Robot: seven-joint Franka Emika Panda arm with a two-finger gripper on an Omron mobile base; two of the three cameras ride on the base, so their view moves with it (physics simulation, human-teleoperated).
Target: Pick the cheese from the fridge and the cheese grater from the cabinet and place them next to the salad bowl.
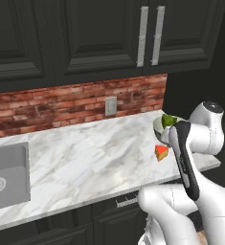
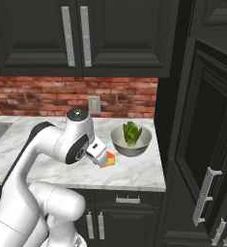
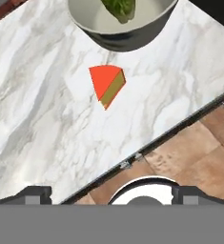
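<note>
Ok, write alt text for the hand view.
A small orange-red cheese wedge lies on a white marble counter, just apart from a round grey metal salad bowl holding green lettuce. Beyond the counter edge lies brown tiled floor.

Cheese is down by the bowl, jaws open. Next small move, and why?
Probably lift the gripper up and away, then turn toward the tall black cabinet on the right. The cheese lies free on the marble counter beside the salad bowl, apart from it, and no grater sits there yet.
</note>
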